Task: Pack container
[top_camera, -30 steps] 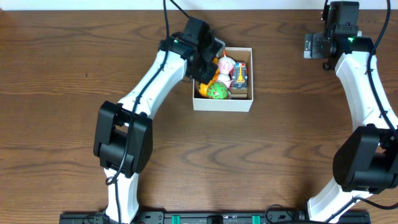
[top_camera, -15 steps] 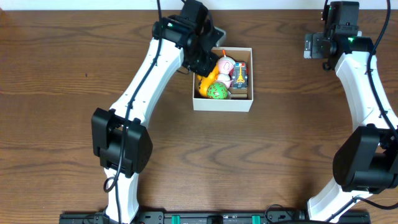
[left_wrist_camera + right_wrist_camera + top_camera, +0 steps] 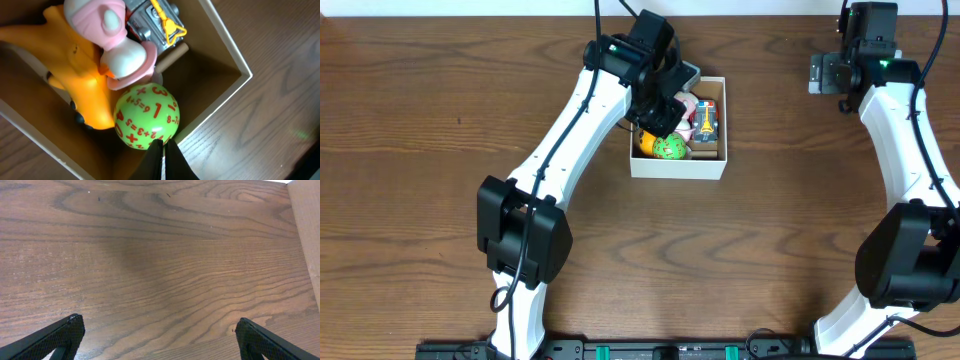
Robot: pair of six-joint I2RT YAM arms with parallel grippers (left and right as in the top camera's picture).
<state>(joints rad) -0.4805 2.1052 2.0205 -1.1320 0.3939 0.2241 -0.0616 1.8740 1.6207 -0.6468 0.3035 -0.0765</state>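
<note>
Left gripper point(image 3: 161, 159), fingers together, poised over the left side of one white-walled container point(image 3: 678, 167) at the far centre of the table point(image 3: 420, 200). Inside, four toys: one green ball point(image 3: 146, 119) printed in red with "4+5=9", "1" and "3", one orange figure point(image 3: 85, 80), one pink-and-white figure point(image 3: 117, 50), one grey vehicle point(image 3: 150, 20). Right gripper point(image 3: 159, 336), fingers spread wide, above the wood at far right.

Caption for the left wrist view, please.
Shut left gripper by green number ball, orange toy and pink toy inside the container.
</note>
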